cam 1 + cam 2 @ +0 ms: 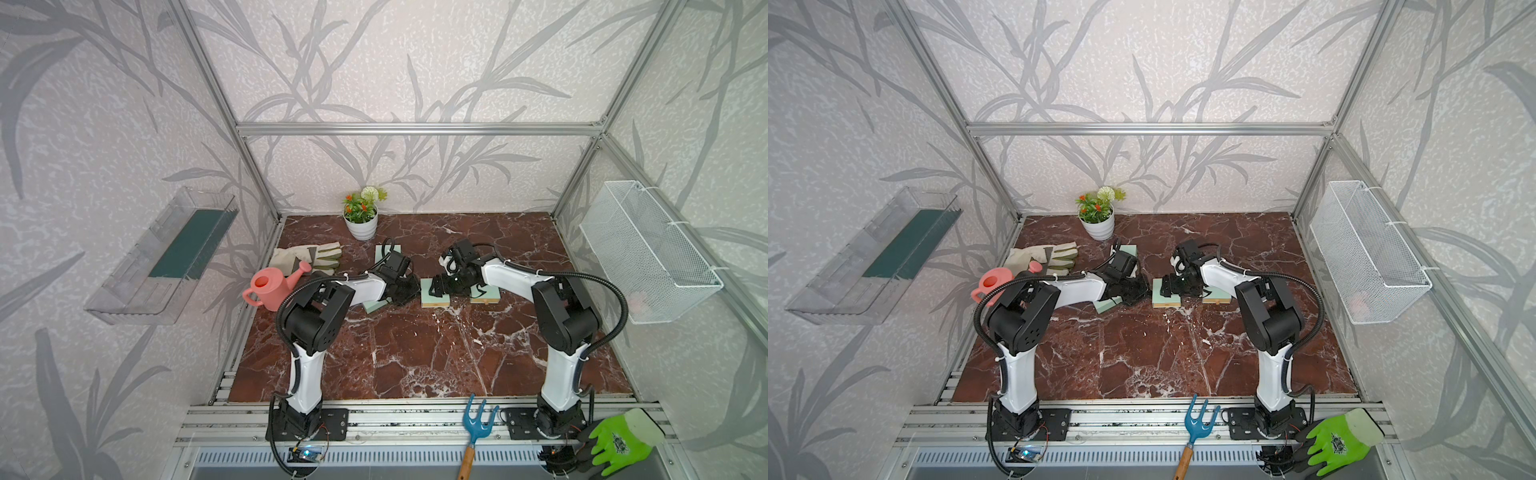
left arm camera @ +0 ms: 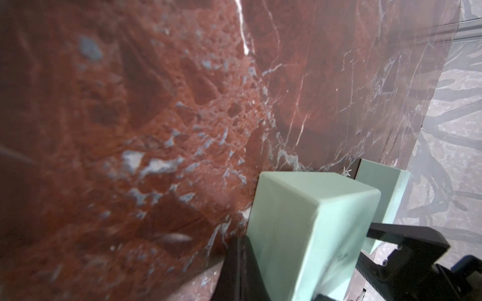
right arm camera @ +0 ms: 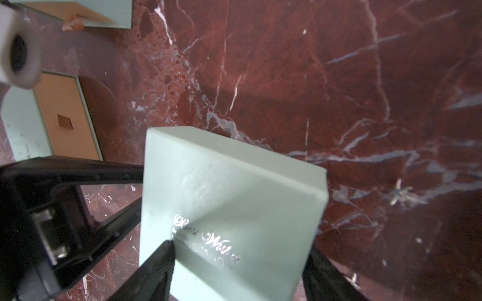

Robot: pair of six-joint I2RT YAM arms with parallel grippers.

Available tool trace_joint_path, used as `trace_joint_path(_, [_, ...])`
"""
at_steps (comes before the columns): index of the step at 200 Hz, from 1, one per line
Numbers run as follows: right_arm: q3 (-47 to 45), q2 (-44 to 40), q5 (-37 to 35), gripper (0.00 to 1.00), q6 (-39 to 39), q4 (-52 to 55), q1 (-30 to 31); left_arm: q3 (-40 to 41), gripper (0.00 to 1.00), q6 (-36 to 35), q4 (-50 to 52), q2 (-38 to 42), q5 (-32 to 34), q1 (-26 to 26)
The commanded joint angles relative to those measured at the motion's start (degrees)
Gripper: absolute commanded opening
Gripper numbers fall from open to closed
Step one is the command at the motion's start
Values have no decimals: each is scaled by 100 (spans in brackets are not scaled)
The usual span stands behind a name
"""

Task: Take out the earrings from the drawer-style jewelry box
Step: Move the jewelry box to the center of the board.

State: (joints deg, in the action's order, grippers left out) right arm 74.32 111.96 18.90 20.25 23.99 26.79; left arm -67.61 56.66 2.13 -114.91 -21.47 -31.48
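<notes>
A mint-green jewelry box (image 3: 229, 187) with silver lettering sits between the fingers of my right gripper (image 3: 240, 247), which is shut on its two sides. In a top view the box (image 1: 428, 296) rests mid-table. My left gripper (image 2: 238, 242) is shut, with its closed fingertips against the side of that same box (image 2: 307, 229). No open drawer or black lining shows. Tiny pale star-shaped pieces that look like earrings (image 3: 397, 194) lie on the marble, one beyond the box and one by my right finger (image 3: 353, 278). Another star (image 2: 347, 172) shows in the left wrist view.
More mint boxes stand around: one under the left arm (image 1: 372, 307), one behind it (image 1: 384, 251), one by the right arm (image 1: 486, 296). A pink watering can (image 1: 270, 291), work gloves (image 1: 307, 255) and a flower pot (image 1: 360, 216) are at back left. A blue rake (image 1: 476, 419) lies on the front rail.
</notes>
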Motion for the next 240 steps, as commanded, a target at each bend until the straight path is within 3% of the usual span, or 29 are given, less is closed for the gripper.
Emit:
trace_joint_path(1, [161,-3,-62,75,-178,192,52,-206,0,-92,69,-177,-198,-54])
trace_joint_path(138, [370,60,-579,74,-253,529,5,-490,0,-15,134,-323,-160,-48])
trace_joint_path(240, [634,-201,-1388,75,-328,886,-9,-313,0,-146,421,443,157,76])
